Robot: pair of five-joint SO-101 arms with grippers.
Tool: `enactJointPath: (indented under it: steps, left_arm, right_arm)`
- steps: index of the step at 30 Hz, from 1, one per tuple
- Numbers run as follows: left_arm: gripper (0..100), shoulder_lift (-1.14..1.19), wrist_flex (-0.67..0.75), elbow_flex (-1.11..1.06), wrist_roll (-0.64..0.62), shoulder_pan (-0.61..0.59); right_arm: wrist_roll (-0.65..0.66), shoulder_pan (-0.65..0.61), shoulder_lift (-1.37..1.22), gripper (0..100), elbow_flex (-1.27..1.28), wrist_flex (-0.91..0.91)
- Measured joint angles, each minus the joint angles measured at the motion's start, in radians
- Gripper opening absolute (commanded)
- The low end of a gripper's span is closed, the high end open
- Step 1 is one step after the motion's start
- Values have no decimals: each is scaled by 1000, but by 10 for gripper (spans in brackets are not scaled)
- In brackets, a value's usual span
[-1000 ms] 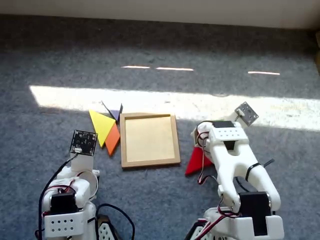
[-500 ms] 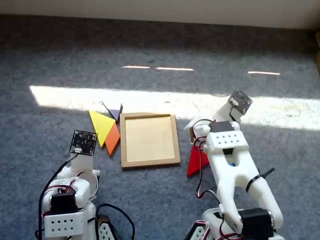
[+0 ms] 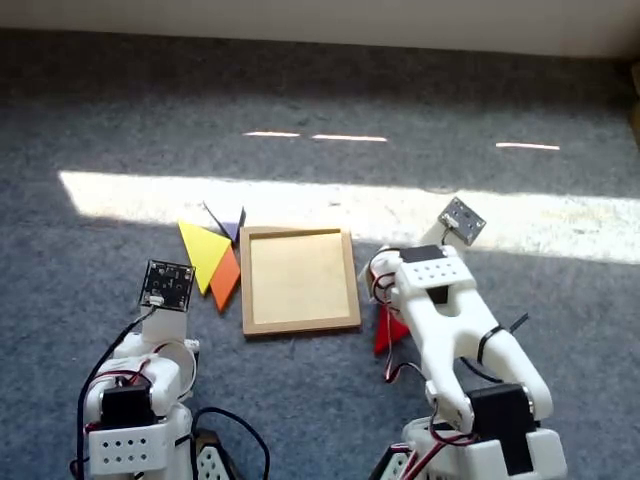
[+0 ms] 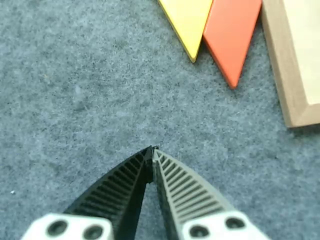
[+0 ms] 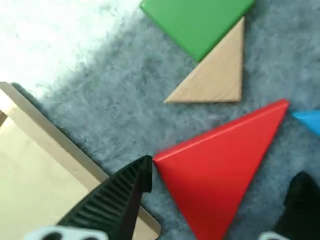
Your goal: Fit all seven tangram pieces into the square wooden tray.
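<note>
The right gripper (image 5: 220,197) stands with jaws wide, the red triangle (image 5: 225,150) flat on the carpet (image 5: 125,100) between them. One corner lies beside the ridged jaw, and the long edge slants away toward the other jaw's side. Just outside the ridged jaw sits the wooden tray (image 5: 55,142). Beyond the jaws lie a plain wood triangle (image 5: 215,80) and a green square (image 5: 197,20). The left gripper (image 4: 151,150), jaws closed on nothing, hangs short of the yellow triangle (image 4: 190,20). The right arm looks nearer the red piece.
</note>
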State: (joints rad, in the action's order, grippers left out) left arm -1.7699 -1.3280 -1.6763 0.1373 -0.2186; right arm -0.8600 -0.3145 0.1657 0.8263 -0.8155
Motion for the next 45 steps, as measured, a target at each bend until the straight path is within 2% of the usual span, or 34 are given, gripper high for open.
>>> enactJointPath:
  steps: [18,26,45]
  left_arm:
    - [5,0,0,0,0,0]
    - [5,0,0,0,0,0]
    - [5,0,0,0,0,0]
  right_arm:
    - [-41,-2,-66,400,-6,8]
    - [-104,-2,-77,400,-25,2]
    - [-107,25,-80,400,-64,0]
